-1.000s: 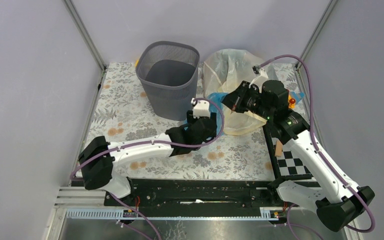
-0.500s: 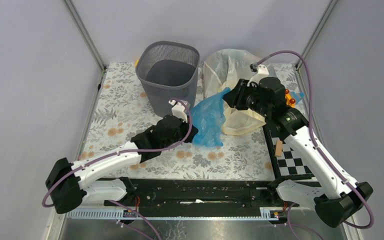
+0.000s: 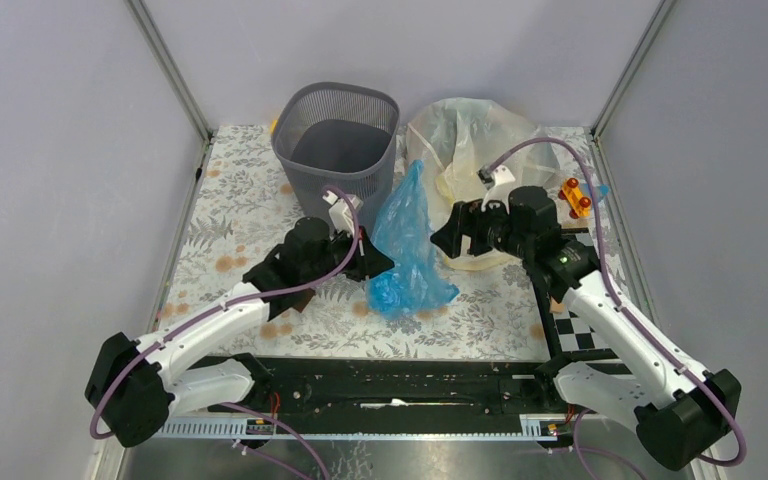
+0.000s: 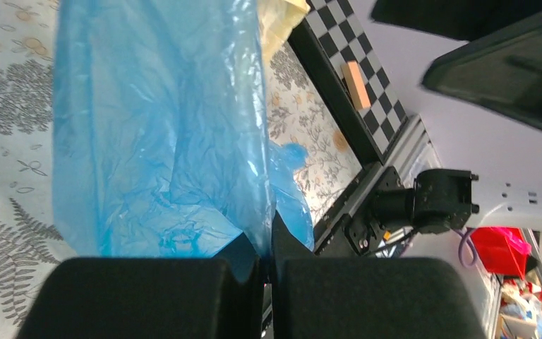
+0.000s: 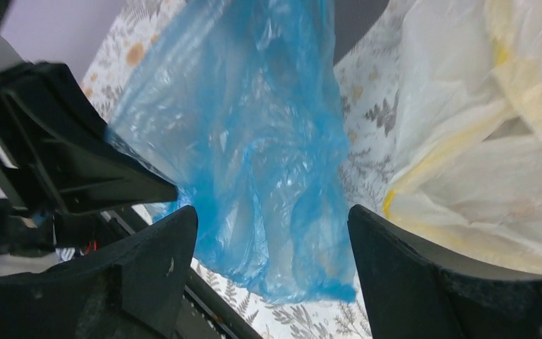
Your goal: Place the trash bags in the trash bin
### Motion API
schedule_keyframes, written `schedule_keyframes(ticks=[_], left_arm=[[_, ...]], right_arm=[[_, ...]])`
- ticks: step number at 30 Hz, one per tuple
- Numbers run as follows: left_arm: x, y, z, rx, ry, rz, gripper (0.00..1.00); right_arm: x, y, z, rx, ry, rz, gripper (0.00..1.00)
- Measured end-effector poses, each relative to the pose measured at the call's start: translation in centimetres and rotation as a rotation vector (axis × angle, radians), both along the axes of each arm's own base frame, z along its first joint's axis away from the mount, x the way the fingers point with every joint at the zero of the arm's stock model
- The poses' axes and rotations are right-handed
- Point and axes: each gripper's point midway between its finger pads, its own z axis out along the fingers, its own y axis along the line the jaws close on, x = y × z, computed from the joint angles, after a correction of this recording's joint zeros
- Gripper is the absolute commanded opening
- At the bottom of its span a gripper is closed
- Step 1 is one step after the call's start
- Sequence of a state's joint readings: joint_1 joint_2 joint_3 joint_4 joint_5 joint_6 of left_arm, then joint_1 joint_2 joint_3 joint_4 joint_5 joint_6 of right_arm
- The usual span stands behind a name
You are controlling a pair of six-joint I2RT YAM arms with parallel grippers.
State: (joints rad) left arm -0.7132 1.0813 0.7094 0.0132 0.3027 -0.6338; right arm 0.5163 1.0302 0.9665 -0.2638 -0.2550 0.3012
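The dark grey mesh trash bin point(image 3: 338, 150) stands upright at the back of the table. A blue trash bag point(image 3: 407, 250) rises in a peak just right of it, bottom on the table. My left gripper point(image 3: 377, 266) is shut on the bag's lower left edge; in the left wrist view a fold of blue film point(image 4: 162, 127) is pinched between the closed fingers point(image 4: 267, 258). My right gripper point(image 3: 444, 236) stands open just right of the bag, and the blue bag point(image 5: 254, 141) hangs free beyond its spread fingers point(image 5: 272, 219). A pale yellow trash bag point(image 3: 470, 145) lies behind it.
An orange toy point(image 3: 575, 197) lies at the back right. A black-and-white checkerboard point(image 3: 585, 325) with a small wooden block point(image 4: 356, 74) sits at the front right. Frame posts run along both sides of the flowered tablecloth point(image 3: 230, 215).
My right gripper has opened and let go of the blue bag. My left gripper has shut on it and drawn back to the left, and the bag now stands taller beside the bin.
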Motion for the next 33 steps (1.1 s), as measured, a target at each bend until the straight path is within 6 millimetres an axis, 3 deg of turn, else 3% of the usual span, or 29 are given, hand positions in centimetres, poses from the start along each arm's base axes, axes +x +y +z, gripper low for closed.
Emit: schedule_keyframes(ticks=[10,15,21,27,33], left_arm=[[-2.3,0.5,-4.0,0.030,0.069,-0.070,0.00],[-3.0,0.8,-5.1,0.045,0.081,-0.098,0.00],[-3.4,1.0,-5.0,0.040,0.061,-0.104,0.00],[-3.5,1.2,-5.0,0.038,0.058,-0.105,0.00],[-3.6,1.5,-5.3,0.048,0.058,-0.094,0.00]], right_arm=[[-1.6,1.4,-8.9,-0.010,0.167,0.095,0.77],[-0.6,2.4,-11.1,-0.026,0.203,0.118,0.75],[-0.1,3.2,-14.0,-0.074,0.265,0.140,0.70],[-0.2,4.1,-16.1,-0.126,0.297,0.167,0.51],[0.2,4.0,-17.1,-0.163,0.300,0.163,0.01]])
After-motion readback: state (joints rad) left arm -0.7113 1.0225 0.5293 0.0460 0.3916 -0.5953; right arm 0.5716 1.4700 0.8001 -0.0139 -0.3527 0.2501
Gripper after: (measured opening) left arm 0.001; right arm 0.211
